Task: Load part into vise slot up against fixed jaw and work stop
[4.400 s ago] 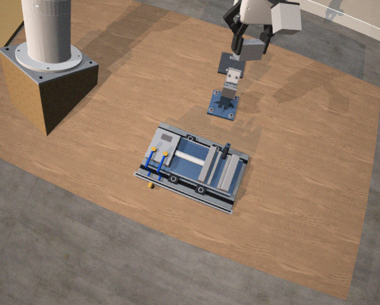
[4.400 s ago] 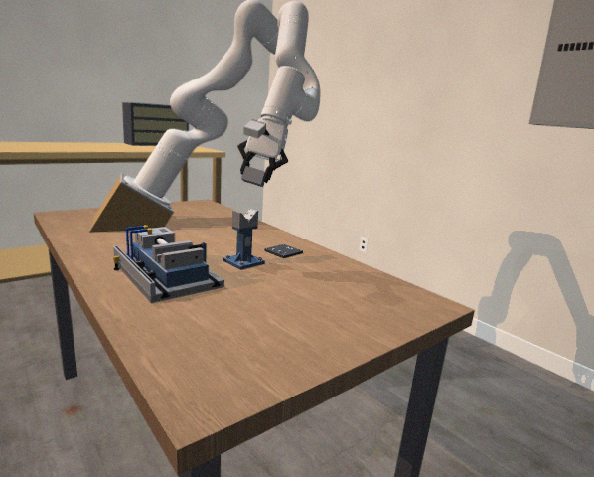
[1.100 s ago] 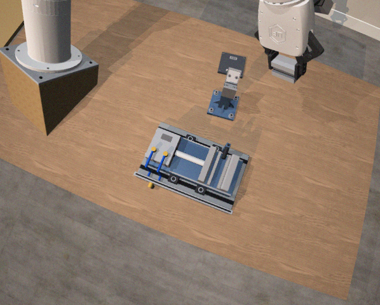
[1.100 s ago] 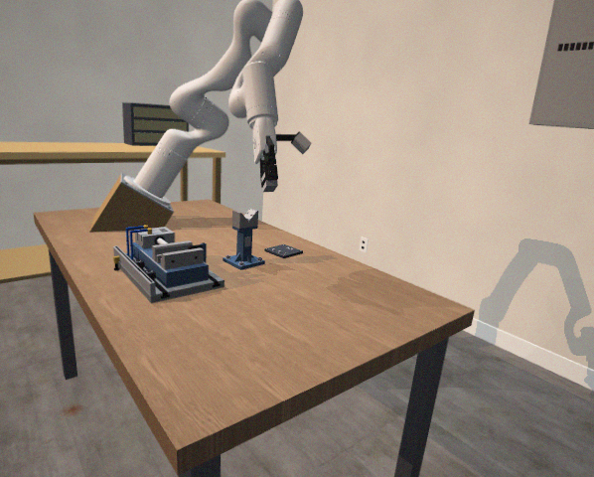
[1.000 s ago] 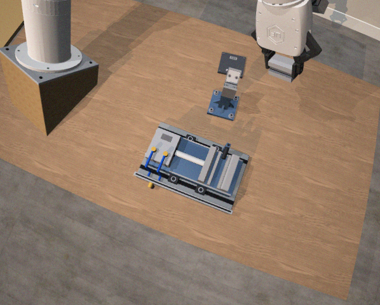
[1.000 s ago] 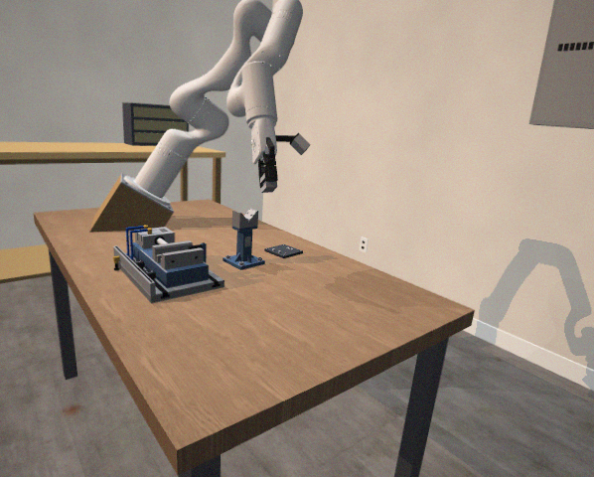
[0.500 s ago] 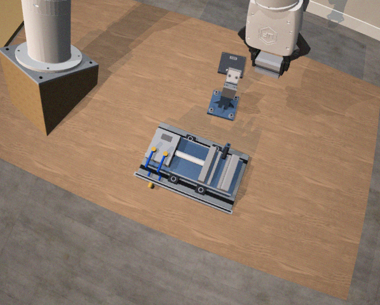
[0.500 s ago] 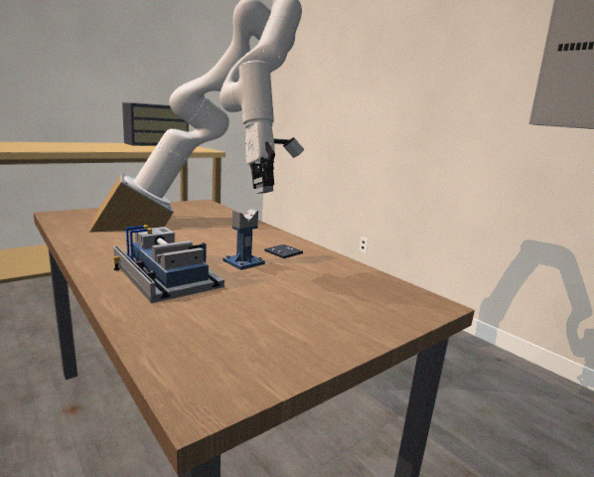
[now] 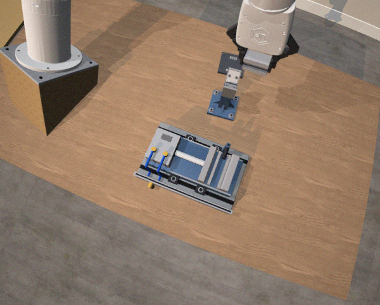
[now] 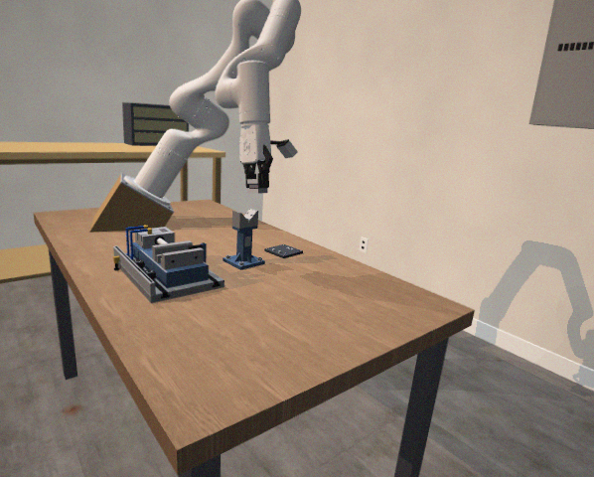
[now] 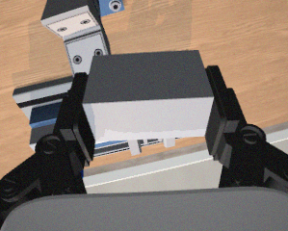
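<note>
Wooden desk (image 10: 297,328) on dark legs stands on grey plank floor (image 10: 492,431). Beige wall (image 10: 415,154) carries a white outlet (image 10: 363,243), white baseboard (image 10: 533,354) and a grey panel (image 10: 574,67), possibly a cabinet. A yellow bench (image 10: 81,151) stands behind.

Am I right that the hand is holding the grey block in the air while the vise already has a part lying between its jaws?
Not quite: the hand does hold the grey block aloft, but the vise has no part between its jaws, as the top view shows.
</note>
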You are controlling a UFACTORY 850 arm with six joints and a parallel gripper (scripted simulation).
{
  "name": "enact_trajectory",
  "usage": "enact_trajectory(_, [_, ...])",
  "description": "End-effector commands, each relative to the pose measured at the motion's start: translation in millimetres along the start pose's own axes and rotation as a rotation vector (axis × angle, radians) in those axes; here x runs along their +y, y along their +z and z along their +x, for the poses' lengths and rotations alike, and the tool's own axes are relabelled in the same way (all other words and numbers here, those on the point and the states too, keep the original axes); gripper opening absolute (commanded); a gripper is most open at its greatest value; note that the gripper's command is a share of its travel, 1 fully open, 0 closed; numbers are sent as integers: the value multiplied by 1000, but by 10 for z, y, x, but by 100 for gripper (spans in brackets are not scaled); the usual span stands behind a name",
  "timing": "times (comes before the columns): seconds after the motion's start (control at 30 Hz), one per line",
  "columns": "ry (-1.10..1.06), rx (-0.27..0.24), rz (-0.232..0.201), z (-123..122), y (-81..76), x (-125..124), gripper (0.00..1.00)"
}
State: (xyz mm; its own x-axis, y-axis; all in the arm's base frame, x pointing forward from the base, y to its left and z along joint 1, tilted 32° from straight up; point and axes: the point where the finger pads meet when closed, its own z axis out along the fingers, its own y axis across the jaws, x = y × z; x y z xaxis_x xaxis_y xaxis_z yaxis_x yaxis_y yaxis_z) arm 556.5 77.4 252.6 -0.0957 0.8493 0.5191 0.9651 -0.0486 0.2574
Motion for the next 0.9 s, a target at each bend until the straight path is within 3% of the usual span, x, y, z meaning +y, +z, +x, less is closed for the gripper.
enact_trajectory(0.0, [-28, 3, 27, -11, -7, -58, 0])
enact_trajectory(0.3, [-82, 8, 84, -41, -15, -197, 0])
enact_trajectory(0.87, [-135, 14, 143, -80, -31, -340, 0])
